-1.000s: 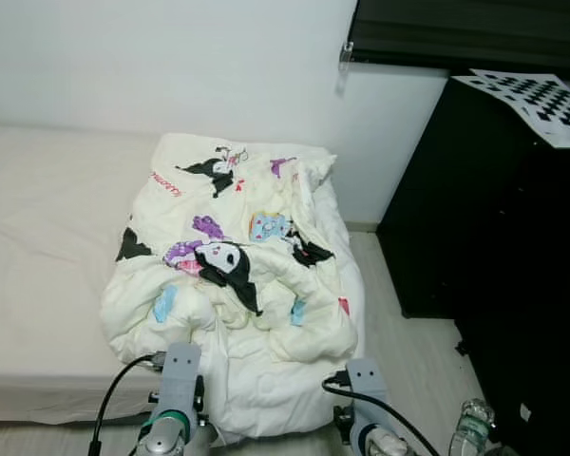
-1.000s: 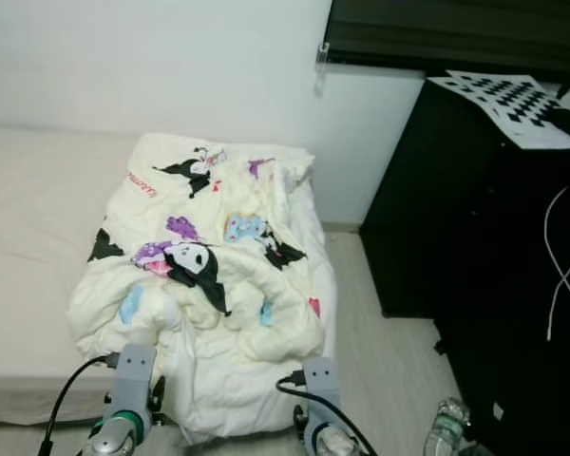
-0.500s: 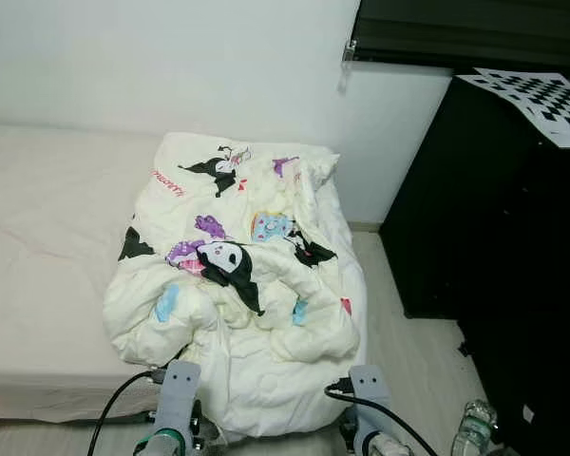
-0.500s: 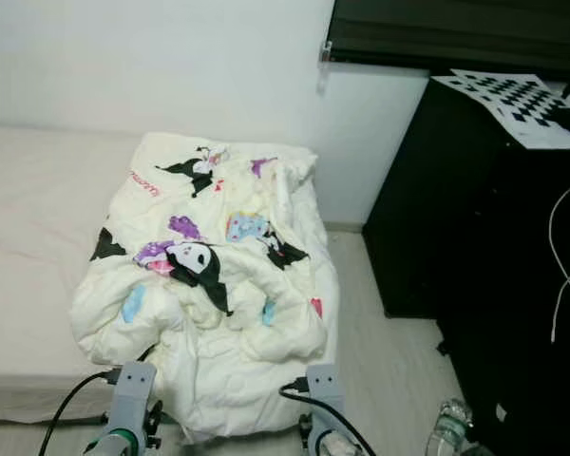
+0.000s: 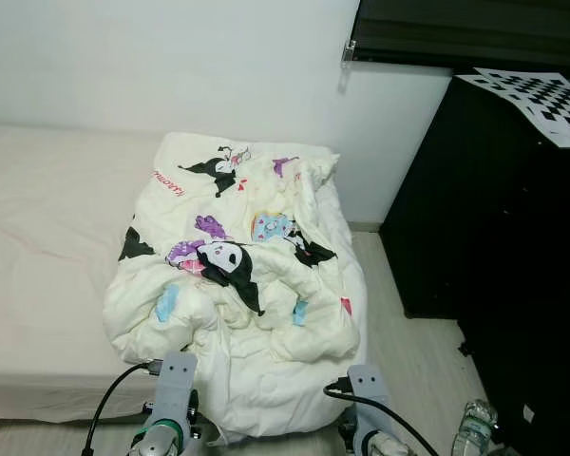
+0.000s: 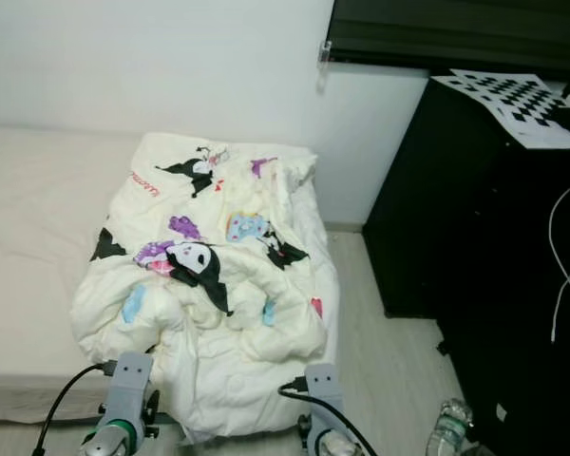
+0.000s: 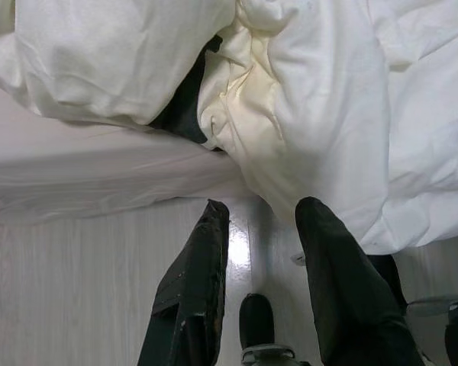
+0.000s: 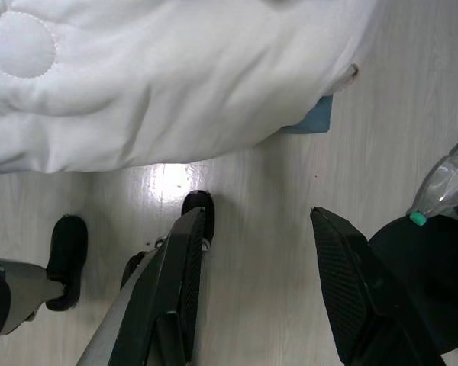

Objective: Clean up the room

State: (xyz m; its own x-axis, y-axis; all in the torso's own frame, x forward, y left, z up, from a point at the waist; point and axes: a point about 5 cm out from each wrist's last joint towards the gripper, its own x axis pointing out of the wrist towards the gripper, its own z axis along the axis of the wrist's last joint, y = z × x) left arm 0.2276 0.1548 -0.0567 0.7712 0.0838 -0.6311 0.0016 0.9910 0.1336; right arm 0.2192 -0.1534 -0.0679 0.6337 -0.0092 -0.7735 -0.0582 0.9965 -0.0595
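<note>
The printed duvet [image 5: 237,285] lies bunched at the foot of the bed [image 5: 47,218], its edge spilling toward the floor. Left gripper [image 7: 259,221] and right gripper [image 8: 256,221] hang low before it, fingers apart and empty, probably staged to grasp the hanging edge.

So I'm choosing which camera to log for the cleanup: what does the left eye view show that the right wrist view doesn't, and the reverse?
Left eye view alone: the bed, the cartoon prints on top of the crumpled blanket, the black cabinet and the checkered sheet on it.

Right wrist view alone: the right end effector's fingers, open over the floor, a blue item peeking from under the blanket's hanging edge, and the robot's black feet.

Both: the white blanket, the pale wood floor and the plastic bottle near the cabinet.
</note>
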